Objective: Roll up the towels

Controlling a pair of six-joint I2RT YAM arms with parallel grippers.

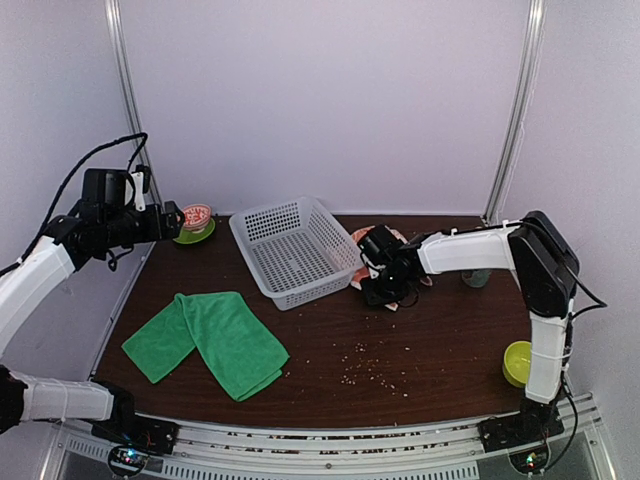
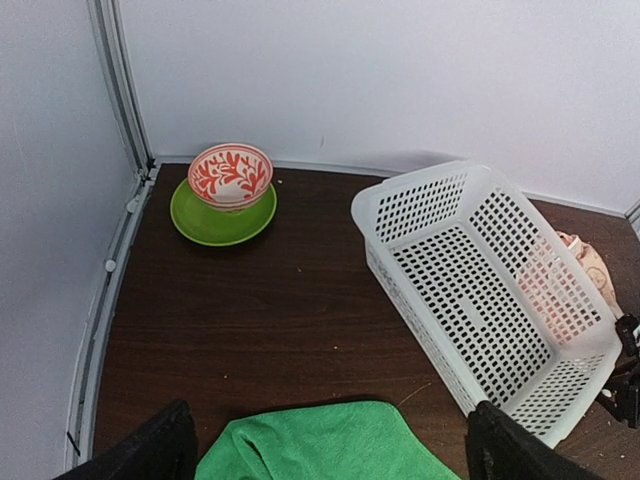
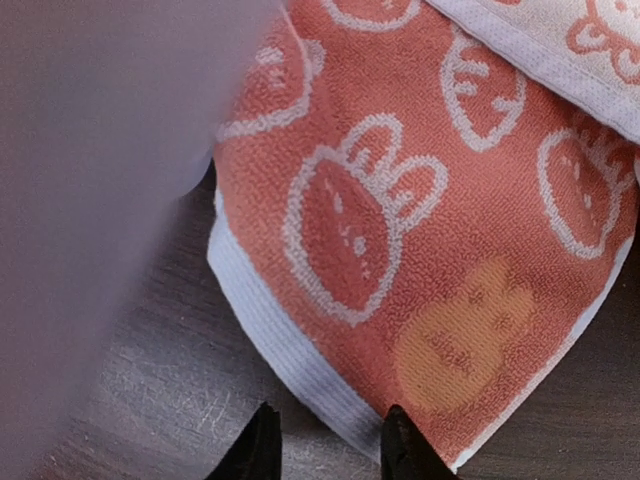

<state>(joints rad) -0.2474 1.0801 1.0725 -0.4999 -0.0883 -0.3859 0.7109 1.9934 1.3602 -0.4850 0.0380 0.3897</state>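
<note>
Hovering low over the desk (image 3: 170,420), the right end effector (image 3: 330,452) has its fingers narrowly apart. The white hemmed corner of the orange towel (image 3: 400,200) sits just ahead of the tips and partly in the gap, with nothing pinched yet. The rest of that towel spreads away in front of it, rumpled, near the white plastic basket (image 1: 295,250). It looks thin, light and limp, so it should drape and slide rather than hold a shape; the doubled hem at the corner seems the firmest bite. The left end effector (image 2: 330,445) is spread wide and holds nothing, raised well above the desk. The green towel (image 1: 205,340) lies folded below its fingers; larger and floppier, it is probably best taken at a short edge
</note>
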